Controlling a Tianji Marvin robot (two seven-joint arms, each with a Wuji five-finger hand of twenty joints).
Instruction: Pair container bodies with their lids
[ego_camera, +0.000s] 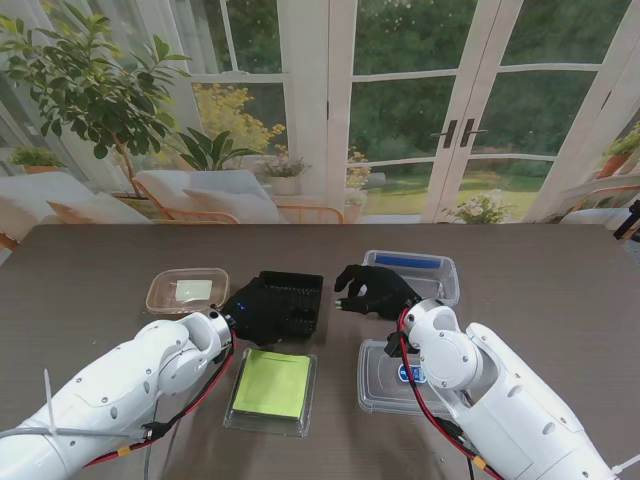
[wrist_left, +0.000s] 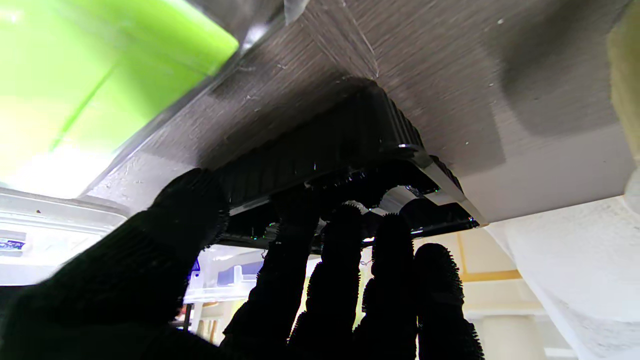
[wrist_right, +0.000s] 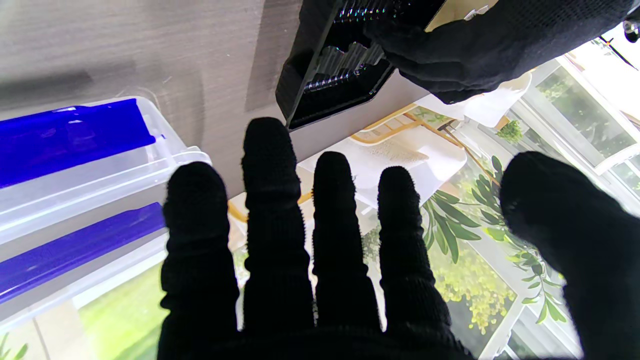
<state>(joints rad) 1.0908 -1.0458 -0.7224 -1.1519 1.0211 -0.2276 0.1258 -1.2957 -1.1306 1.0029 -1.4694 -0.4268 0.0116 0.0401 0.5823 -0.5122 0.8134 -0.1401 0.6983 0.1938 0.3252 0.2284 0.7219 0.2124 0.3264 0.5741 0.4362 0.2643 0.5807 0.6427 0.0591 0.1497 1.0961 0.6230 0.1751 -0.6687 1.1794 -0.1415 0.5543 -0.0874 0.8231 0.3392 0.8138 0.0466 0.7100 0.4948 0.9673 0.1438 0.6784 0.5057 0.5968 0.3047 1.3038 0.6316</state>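
Observation:
A black ribbed container (ego_camera: 295, 298) lies at the table's middle. My left hand (ego_camera: 248, 308) grips its near left edge; in the left wrist view the fingers (wrist_left: 345, 260) hook over the black container's rim (wrist_left: 350, 135) and the thumb presses its outer wall. My right hand (ego_camera: 373, 290) hovers open just right of the container, fingers spread, holding nothing. Its wrist view shows the black container (wrist_right: 320, 65) with my left hand (wrist_right: 490, 45) on it. A clear box with blue clips (ego_camera: 412, 272) stands beyond the right hand. A clear lid (ego_camera: 385, 385) lies under my right forearm.
A green lid in a clear container (ego_camera: 270, 385) lies nearer to me than the black container. A small clear tub with a pale lid (ego_camera: 188, 290) sits to the left. The clear box with blue clips (wrist_right: 75, 145) is close beside the right fingers.

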